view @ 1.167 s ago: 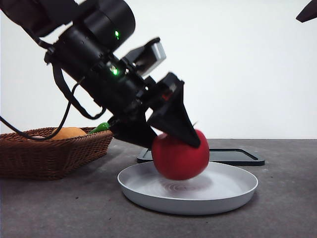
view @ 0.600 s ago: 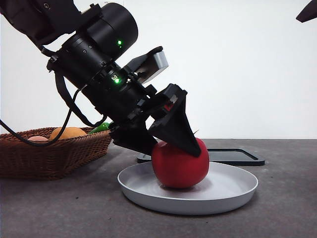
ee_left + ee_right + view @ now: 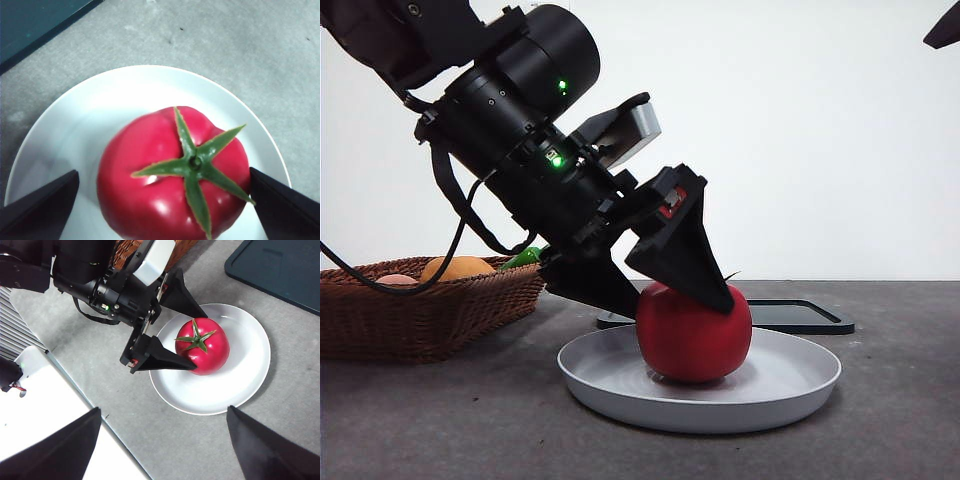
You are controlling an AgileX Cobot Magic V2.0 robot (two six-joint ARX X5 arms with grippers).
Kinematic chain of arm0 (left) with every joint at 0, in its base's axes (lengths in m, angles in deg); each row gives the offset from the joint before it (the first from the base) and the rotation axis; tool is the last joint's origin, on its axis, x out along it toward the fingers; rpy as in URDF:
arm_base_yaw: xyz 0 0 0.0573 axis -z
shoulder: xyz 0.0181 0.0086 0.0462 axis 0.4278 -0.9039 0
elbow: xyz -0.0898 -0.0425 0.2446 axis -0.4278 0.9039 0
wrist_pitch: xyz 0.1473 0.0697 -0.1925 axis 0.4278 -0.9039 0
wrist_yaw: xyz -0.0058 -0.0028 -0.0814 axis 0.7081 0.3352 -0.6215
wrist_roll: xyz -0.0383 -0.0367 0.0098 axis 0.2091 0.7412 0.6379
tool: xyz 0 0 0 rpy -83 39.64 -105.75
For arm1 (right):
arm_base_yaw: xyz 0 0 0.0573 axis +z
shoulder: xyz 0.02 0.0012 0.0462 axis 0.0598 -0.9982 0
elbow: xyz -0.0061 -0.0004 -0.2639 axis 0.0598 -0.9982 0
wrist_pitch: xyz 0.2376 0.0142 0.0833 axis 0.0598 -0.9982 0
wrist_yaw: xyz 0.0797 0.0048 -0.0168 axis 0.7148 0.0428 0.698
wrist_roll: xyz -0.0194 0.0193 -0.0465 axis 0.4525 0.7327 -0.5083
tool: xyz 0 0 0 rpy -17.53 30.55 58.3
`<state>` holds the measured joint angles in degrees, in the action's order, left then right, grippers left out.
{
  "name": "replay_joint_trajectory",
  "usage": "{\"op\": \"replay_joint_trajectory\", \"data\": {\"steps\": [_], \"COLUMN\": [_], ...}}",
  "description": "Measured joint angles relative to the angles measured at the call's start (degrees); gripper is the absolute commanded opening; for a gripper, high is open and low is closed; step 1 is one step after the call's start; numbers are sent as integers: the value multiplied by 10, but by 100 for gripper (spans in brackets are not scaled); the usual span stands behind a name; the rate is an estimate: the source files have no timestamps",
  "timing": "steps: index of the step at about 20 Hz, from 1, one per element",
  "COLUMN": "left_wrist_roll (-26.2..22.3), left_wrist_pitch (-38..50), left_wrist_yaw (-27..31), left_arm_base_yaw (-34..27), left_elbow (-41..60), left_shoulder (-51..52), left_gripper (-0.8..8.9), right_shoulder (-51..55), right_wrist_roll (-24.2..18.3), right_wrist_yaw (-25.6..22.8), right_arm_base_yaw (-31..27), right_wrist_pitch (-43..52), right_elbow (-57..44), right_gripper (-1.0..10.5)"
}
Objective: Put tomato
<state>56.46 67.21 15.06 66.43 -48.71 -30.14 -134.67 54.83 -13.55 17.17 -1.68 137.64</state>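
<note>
The tomato [image 3: 694, 333] is sitting upright on the white plate [image 3: 790, 385], resting on the plate's flat middle, slightly toward the side nearest the wicker basket [image 3: 420, 310]. Its dark green star-shaped stem is pointing upward, as is shown plainly in the left wrist view [image 3: 192, 162] and from above in the right wrist view [image 3: 202, 346].

The left gripper [image 3: 665, 290] is being held low over the plate, angled down from the upper left of the front view. Its jaws are spread wide, one on each side of the tomato; in the left wrist view a gap of bare plate [image 3: 75, 135] is showing between one jaw and the fruit, and the other jaw is standing just beside the fruit's flank, so nothing is being gripped. In the front view one jaw's tip is overlapping the tomato's top, but contact cannot be judged there.

The right gripper [image 3: 162, 437] is being held high above the table, well apart from the plate, with its jaws wide apart and nothing between them; in the front view it appears only as a black tip [image 3: 945, 30] at the top corner.

A dark flat tray [image 3: 800, 315] is lying on the grey table [image 3: 900, 420] behind the plate. In the basket an orange round fruit [image 3: 457, 267] and a green item [image 3: 523, 257] are partly showing above the rim.
</note>
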Motion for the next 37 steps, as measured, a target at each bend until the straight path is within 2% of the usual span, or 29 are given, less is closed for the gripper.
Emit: {"op": "replay_joint_trajectory", "data": {"steps": [7,11,13,19,23,28,30,37], "left_wrist_roll": [21,22,23,23,23,4,-3,-9], "left_wrist_pitch": [-20,-65,-96,-264,-384,-525,-549,-537], "left_wrist_yaw": [0,1,1,1,-10,-121,-127,-127], "left_arm_base_yaw": [-18,-51,-72,-140,-152,-152,-151,-151], "left_elbow": [0,-1,-1,-1,-1,-1,-1,-1], "left_shoulder": [98,185,233,376,447,482,483,482], "left_gripper": [564,563,563,563,561,559,560,559], "right_shoulder": [0,0,0,0,0,0,0,-26], "right_wrist_roll": [0,0,0,0,-1,-2,-2,-2], "right_wrist_yaw": [0,-1,-17,-30,-30,-30,-30,-29], "right_arm_base_yaw": [0,0,0,0,0,0,0,5], "right_wrist_pitch": [0,0,1,5,21,23,23,33], "right_elbow": [0,0,0,0,0,0,0,0], "right_gripper": [401,401,401,401,401,401,401,401]}}
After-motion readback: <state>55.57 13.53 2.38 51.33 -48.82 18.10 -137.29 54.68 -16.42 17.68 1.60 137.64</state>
